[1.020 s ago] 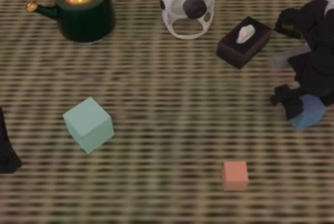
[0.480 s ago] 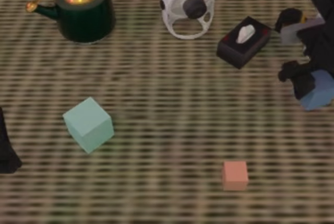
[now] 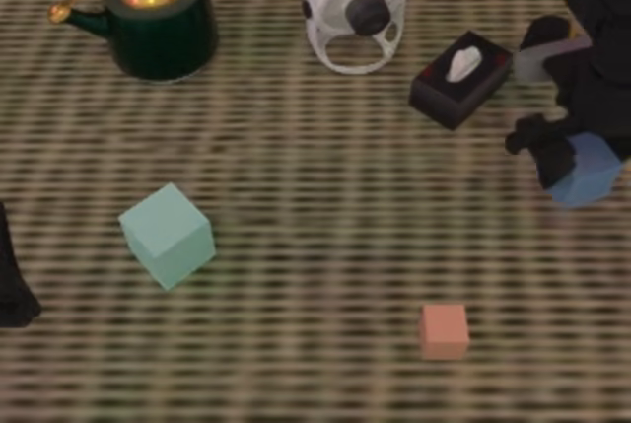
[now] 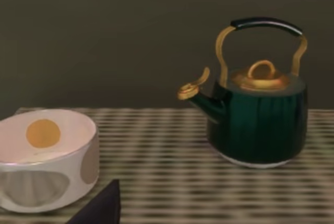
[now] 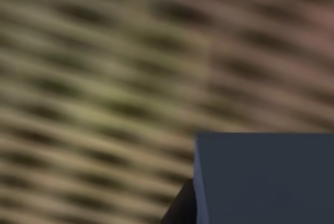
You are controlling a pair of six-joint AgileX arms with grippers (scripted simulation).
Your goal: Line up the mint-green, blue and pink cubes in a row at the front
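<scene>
At the table's right edge my right gripper point(image 3: 575, 162) is shut on the dusty blue cube point(image 3: 594, 182). In the right wrist view the blue cube point(image 5: 266, 177) fills the corner with one dark finger point(image 5: 182, 209) against its side and the woven mat beyond it. The mint-green cube point(image 3: 168, 236) rests left of centre. The small pink cube point(image 3: 444, 330) sits near the front, right of centre. My left arm point(image 3: 12, 285) is parked at the left edge.
Along the back stand a dark green kettle point(image 3: 158, 19) with gold trim, a white rounded object point(image 3: 353, 9) and a black tissue box point(image 3: 460, 78). The left wrist view shows the kettle point(image 4: 258, 119) and the white object point(image 4: 47, 156).
My right gripper has carried the blue cube from nearer the front toward the back along the right edge, then shifted slightly left. The other two cubes and the left arm have not moved.
</scene>
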